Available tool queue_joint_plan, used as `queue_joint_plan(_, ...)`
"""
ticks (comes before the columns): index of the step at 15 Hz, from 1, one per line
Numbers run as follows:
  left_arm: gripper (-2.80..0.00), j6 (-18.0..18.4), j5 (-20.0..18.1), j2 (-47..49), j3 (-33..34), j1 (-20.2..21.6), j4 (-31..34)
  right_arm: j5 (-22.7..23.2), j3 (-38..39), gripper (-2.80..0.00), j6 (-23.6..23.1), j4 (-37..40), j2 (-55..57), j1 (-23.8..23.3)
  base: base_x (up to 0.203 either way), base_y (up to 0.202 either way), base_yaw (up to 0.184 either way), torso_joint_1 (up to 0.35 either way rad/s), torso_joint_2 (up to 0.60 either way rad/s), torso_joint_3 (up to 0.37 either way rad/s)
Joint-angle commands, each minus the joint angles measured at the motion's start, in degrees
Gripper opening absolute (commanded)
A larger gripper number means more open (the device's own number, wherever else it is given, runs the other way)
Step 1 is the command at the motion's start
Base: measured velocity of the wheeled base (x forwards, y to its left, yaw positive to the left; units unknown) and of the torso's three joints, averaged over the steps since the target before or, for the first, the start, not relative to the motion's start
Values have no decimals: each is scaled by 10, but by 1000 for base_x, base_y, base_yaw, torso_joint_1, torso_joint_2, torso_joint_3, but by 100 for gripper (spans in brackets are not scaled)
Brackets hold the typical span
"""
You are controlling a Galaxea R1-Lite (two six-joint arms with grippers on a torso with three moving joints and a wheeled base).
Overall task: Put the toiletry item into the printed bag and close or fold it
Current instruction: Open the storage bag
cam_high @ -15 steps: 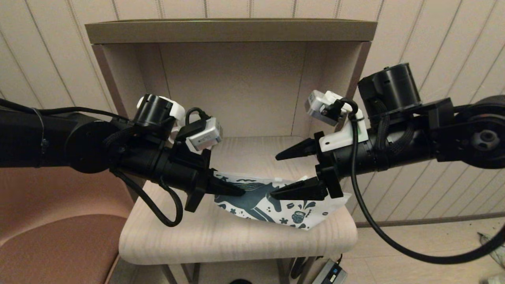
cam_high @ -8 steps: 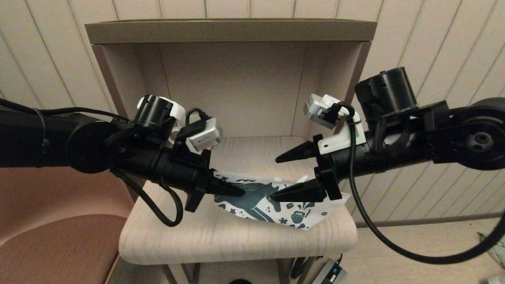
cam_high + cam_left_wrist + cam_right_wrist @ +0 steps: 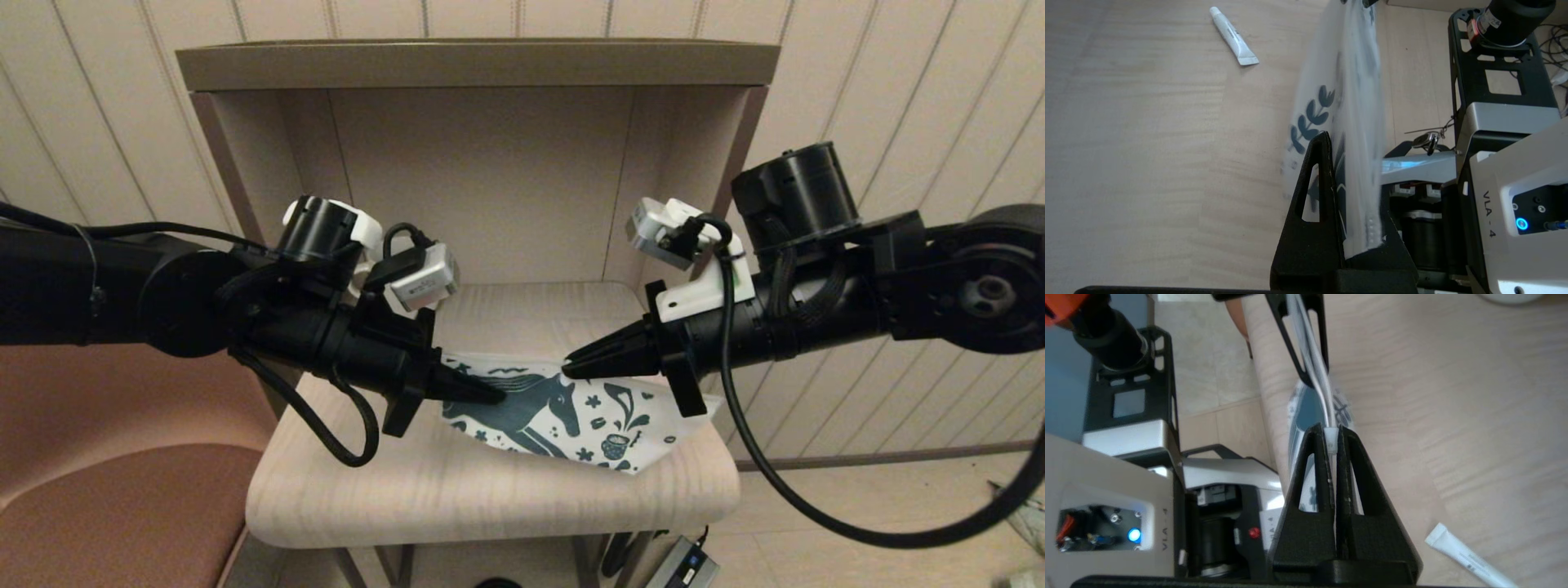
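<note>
The printed bag [image 3: 600, 412] hangs between both grippers above the wooden shelf board [image 3: 490, 498], with the horse print facing me. My left gripper [image 3: 492, 397] is shut on the bag's left end; in the left wrist view the bag [image 3: 1355, 81] runs out from between its fingers [image 3: 1325, 163]. My right gripper [image 3: 571, 367] is shut on the bag's upper edge, pinching a small white tab [image 3: 1332, 439]. The toiletry item [image 3: 1233, 36], a small white tube, lies on the board beside the bag and apart from it. The tube [image 3: 1470, 559] also shows in the right wrist view and is hidden in the head view.
The board sits inside an open cubby with side walls and a top panel [image 3: 473, 61]. A white mug's rim [image 3: 1511, 297] stands further back on the board. A brown chair [image 3: 122, 490] is at the left. A power adapter [image 3: 682, 567] lies on the floor.
My right gripper's wide-open jaws have shut on the bag's upper edge. The left gripper and the bag's left end have stayed put.
</note>
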Motion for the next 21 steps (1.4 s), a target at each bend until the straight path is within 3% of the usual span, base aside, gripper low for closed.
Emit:
queue_joint_plan(1, -280, 3, -3, 0, 0, 0, 1, 3, 2, -280, -2, 1, -1, 1, 0, 0, 0, 0, 0, 0)
queue_joint_plan(8, -280, 3, -3, 0, 1, 2, 1, 2, 27, -280, -2, 0, -7, 0, 0, 0, 0, 0, 0, 0)
queue_joint_plan(21, -280, 3, -3, 2, 0, 6, 1, 9, 99, -280, -4, -5, -71, -70, 0, 0, 0, 0, 0, 0)
